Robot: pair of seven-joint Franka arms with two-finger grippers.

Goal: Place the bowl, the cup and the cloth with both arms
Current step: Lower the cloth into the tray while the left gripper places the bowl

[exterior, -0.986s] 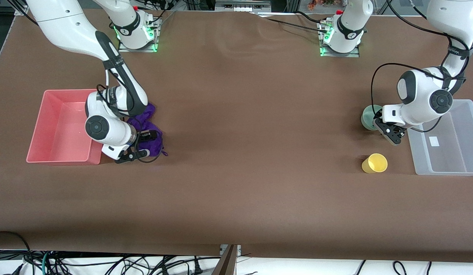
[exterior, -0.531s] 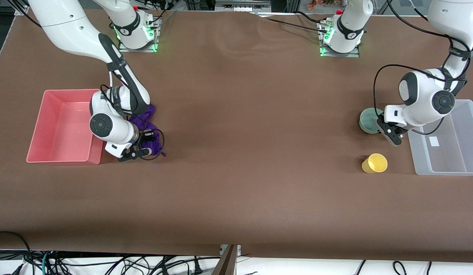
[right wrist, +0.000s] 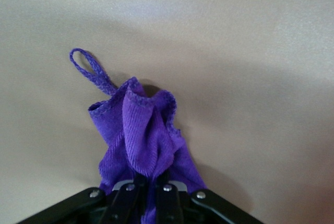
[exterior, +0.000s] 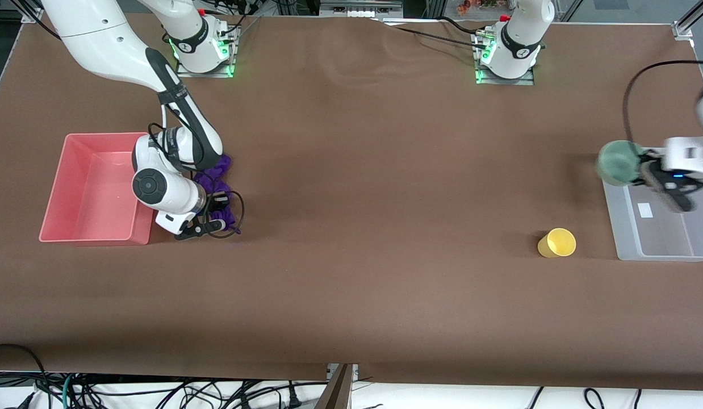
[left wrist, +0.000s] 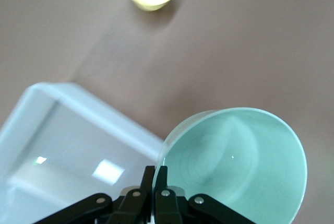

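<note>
The left gripper (exterior: 649,173), clamped on the bowl (exterior: 619,163), has swung it off the tabletop (exterior: 385,199) to over the clear bin (exterior: 627,238), so release looks next, while the right gripper (exterior: 215,218) has just closed on the cloth (exterior: 218,182) by the pink tray (exterior: 53,187)

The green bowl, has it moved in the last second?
Yes. The bowl, clamped in the left gripper, left the table and now hangs over the clear bin's rim, farther from the yellow cup.

Count of things on the tabletop

One green bowl (exterior: 618,162), one yellow cup (exterior: 557,243), one purple cloth (exterior: 218,187), two trays: one pink (exterior: 73,187), one clear (exterior: 664,238). Two robot arms, the right arm (exterior: 158,85) and the left arm (exterior: 689,162).
</note>
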